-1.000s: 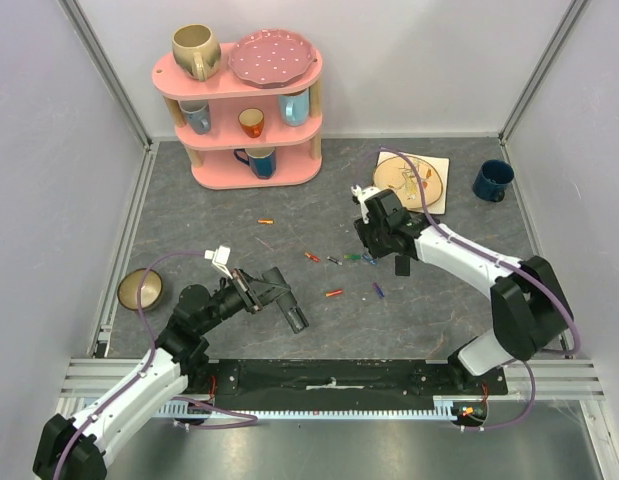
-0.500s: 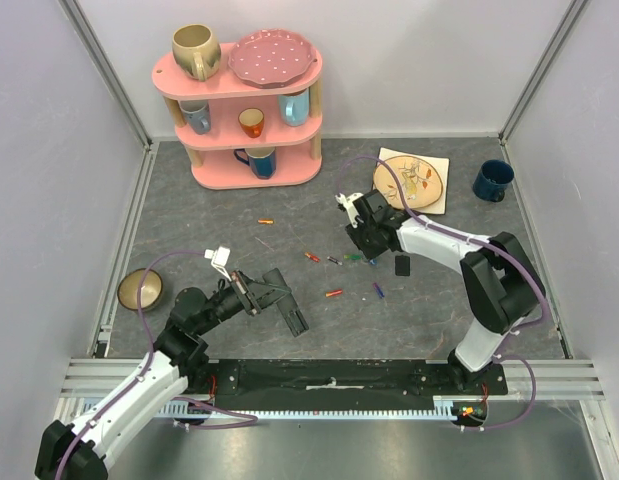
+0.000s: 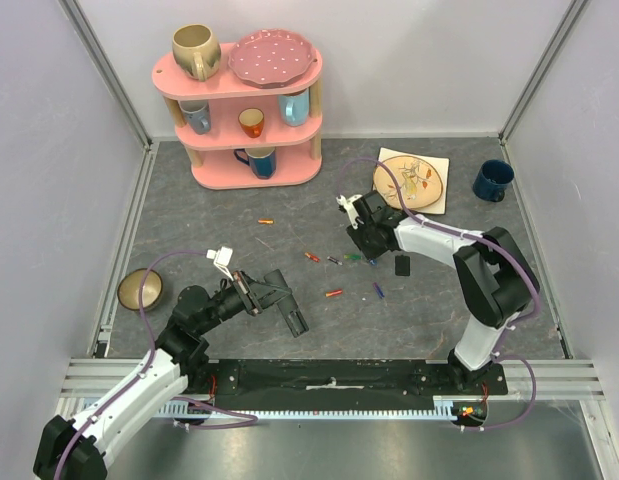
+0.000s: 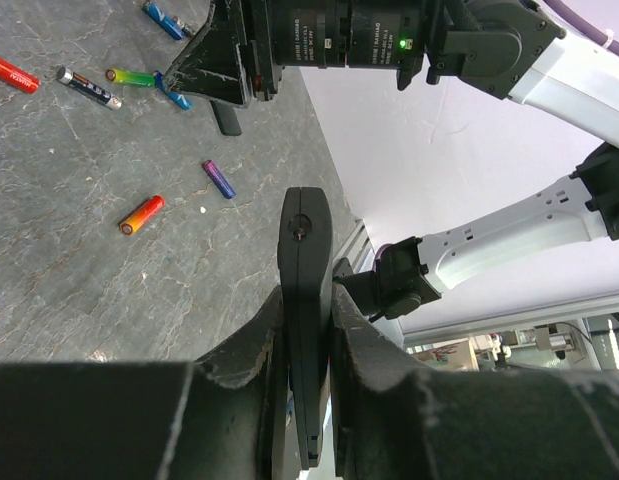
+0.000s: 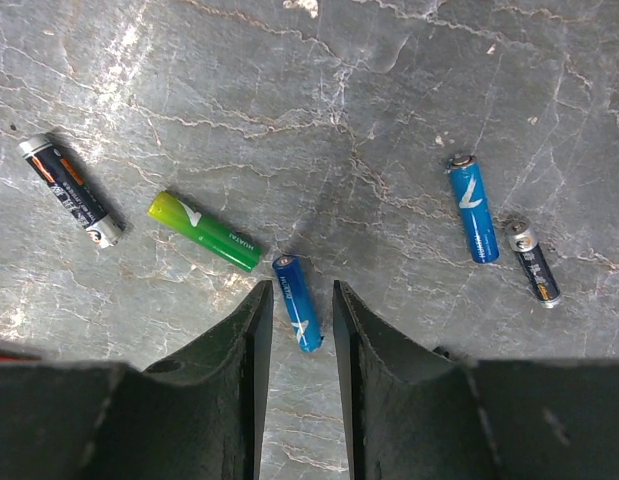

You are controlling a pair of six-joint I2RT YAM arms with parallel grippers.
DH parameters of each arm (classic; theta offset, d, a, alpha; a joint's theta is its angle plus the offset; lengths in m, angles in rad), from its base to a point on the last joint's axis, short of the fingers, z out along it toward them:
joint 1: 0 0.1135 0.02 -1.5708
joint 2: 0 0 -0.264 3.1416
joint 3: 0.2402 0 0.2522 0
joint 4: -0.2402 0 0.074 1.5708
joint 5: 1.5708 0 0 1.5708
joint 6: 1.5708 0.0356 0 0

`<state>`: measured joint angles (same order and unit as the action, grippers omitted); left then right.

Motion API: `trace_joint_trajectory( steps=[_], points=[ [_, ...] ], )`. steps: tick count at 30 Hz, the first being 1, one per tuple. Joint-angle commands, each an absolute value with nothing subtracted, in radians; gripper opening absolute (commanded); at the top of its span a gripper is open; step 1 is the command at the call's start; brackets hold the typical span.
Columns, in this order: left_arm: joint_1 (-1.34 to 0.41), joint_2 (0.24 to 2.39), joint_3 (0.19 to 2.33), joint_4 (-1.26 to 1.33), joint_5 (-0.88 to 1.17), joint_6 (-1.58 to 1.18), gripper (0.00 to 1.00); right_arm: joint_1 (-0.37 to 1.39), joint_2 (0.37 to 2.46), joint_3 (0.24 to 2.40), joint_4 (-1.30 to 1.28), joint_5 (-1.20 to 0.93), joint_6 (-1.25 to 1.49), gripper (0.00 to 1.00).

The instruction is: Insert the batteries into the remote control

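My left gripper (image 3: 261, 293) is shut on the remote control (image 3: 287, 305), a slim black bar held edge-on above the table; it also shows in the left wrist view (image 4: 304, 240). My right gripper (image 5: 300, 287) is open and low over the table, its fingers either side of a blue battery (image 5: 301, 320), not touching it. A green battery (image 5: 203, 231), a dark one (image 5: 68, 190), another blue one (image 5: 471, 212) and a small dark one (image 5: 534, 262) lie nearby. In the top view the right gripper (image 3: 364, 250) is over the cluster of batteries (image 3: 349, 260).
An orange battery (image 3: 266, 221), a red one (image 3: 311, 256), an orange-red one (image 3: 333, 293) and a purple one (image 3: 378, 291) lie scattered. A small black piece (image 3: 401, 265) lies by the right arm. Pink shelf (image 3: 239, 170), plate (image 3: 414, 180), blue mug (image 3: 492, 180), bowl (image 3: 141, 289).
My right gripper has moved down over the battery cluster. The left arm with the remote has hardly moved.
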<state>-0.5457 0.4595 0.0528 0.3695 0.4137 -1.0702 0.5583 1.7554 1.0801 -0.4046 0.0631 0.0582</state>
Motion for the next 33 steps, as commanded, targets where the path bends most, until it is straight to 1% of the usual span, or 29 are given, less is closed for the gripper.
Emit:
trace_joint_trajectory(
  steps=[1, 9, 15, 17, 26, 29, 30, 31, 33],
  points=[
    [-0.549, 0.457, 0.017, 0.423, 0.44, -1.028, 0.02, 0.554, 1.767, 1.075, -0.367, 0.054, 0.043, 0.37],
    [-0.549, 0.468, 0.014, 0.431, 0.436, -1.029, 0.02, 0.549, 1.796, 1.062, -0.367, 0.067, 0.057, 0.33],
    [-0.549, 0.469, 0.008, 0.439, 0.434, -1.029, 0.02, 0.538, 1.792, 1.032, -0.357, 0.035, 0.075, 0.25],
    [-0.549, 0.476, 0.008, 0.451, 0.431, -1.031, 0.02, 0.538, 1.792, 1.028, -0.359, 0.025, 0.084, 0.24],
    [-0.549, 0.563, 0.023, 0.521, 0.433, -1.037, 0.02, 0.537, 1.798, 1.028, -0.4, 0.002, 0.141, 0.18],
    [-0.549, 0.584, 0.025, 0.538, 0.43, -1.043, 0.02, 0.535, 1.801, 1.031, -0.411, 0.002, 0.169, 0.08],
    [-0.549, 0.587, 0.025, 0.541, 0.426, -1.043, 0.02, 0.535, 1.804, 1.031, -0.413, 0.003, 0.178, 0.03],
    [-0.549, 0.592, 0.025, 0.546, 0.425, -1.045, 0.02, 0.534, 1.802, 1.032, -0.411, 0.009, 0.19, 0.0],
    [-0.549, 0.606, 0.026, 0.554, 0.417, -1.051, 0.02, 0.534, 1.792, 1.031, -0.407, 0.012, 0.227, 0.0]
  ],
)
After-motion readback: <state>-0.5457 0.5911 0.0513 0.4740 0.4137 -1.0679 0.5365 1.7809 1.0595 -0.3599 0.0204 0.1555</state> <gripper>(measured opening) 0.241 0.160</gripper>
